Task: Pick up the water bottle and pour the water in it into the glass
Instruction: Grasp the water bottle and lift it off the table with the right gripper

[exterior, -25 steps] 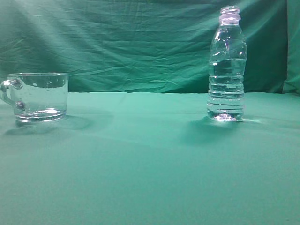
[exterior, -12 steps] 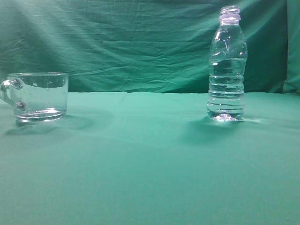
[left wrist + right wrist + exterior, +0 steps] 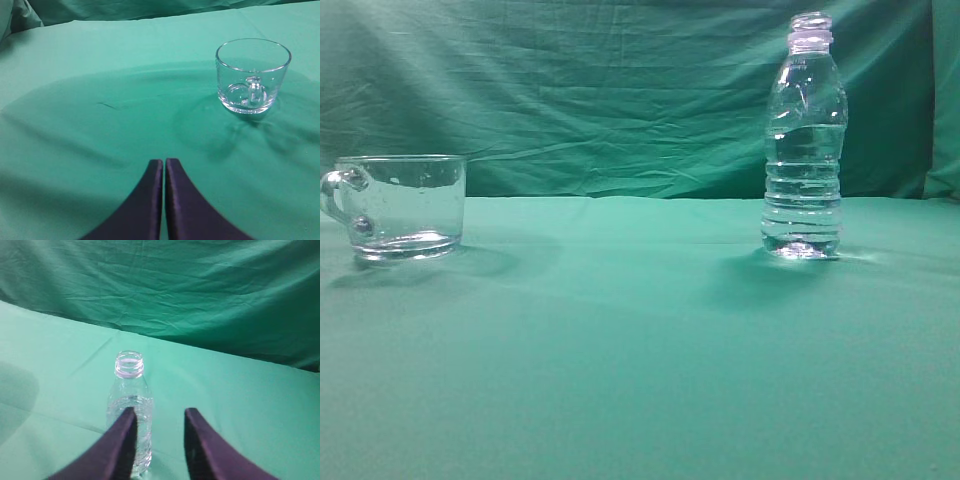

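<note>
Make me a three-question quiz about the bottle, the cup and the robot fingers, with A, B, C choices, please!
1. Where does the water bottle stand in the exterior view?
A. right of the glass
B. inside the glass
C. left of the glass

2. What colour is the cloth on the table?
A. red
B. green
C. white

3. How do the left gripper's fingers look?
A. wide apart
B. holding the glass
C. closed together, holding nothing

Answers:
1. A, because the bottle stands upright on the right side while the glass sits far left.
2. B, because the cloth shows green in all three views.
3. C, because the left wrist view shows the two dark fingers pressed side by side with only cloth beneath, the glass well ahead of them.
</note>
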{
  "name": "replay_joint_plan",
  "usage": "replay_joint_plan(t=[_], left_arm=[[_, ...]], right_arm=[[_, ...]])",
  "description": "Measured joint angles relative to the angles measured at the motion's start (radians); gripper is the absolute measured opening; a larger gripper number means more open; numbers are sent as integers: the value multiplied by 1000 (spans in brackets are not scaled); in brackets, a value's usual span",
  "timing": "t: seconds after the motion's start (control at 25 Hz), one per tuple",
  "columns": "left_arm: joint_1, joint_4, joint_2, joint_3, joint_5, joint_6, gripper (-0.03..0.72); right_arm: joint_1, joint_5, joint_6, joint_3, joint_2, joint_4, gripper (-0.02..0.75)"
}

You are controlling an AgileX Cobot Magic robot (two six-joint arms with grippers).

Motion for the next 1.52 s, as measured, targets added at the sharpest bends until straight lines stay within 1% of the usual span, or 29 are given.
replay_joint_plan(t=[0.04, 0.12, 0.2, 0.24, 0.28, 0.4, 0.44, 0.52, 0.68, 0.76, 1.0, 1.24, 1.52], left_arm=[[0, 0, 0, 0, 0, 0, 0], [0, 0, 0, 0, 0, 0, 0], [0, 0, 0, 0, 0, 0, 0], [0, 0, 0, 0, 0, 0, 0], [0, 0, 0, 0, 0, 0, 0], [0, 0, 0, 0, 0, 0, 0], [0, 0, 0, 0, 0, 0, 0], [0, 0, 0, 0, 0, 0, 0], [0, 0, 0, 0, 0, 0, 0], [0, 0, 0, 0, 0, 0, 0], [0, 0, 0, 0, 0, 0, 0], [0, 0, 0, 0, 0, 0, 0], [0, 0, 0, 0, 0, 0, 0]], right_arm=[[4, -32, 0, 0, 39, 0, 288], [4, -98, 0, -2, 110, 0, 438], [4, -148, 5, -4, 182, 0, 563], [4, -177, 12, -6, 222, 0, 615], [4, -205, 26, -8, 260, 0, 647], [4, -281, 90, -8, 368, 0, 643], [4, -312, 121, -8, 405, -3, 667], [4, -376, 195, -8, 469, -37, 667], [4, -533, 271, -14, 602, -212, 667], [8, -589, 277, -31, 671, -252, 667], [10, -688, 278, -122, 883, -263, 667], [10, -760, 278, -184, 1038, -188, 667], [10, -783, 278, -304, 1180, -179, 667]])
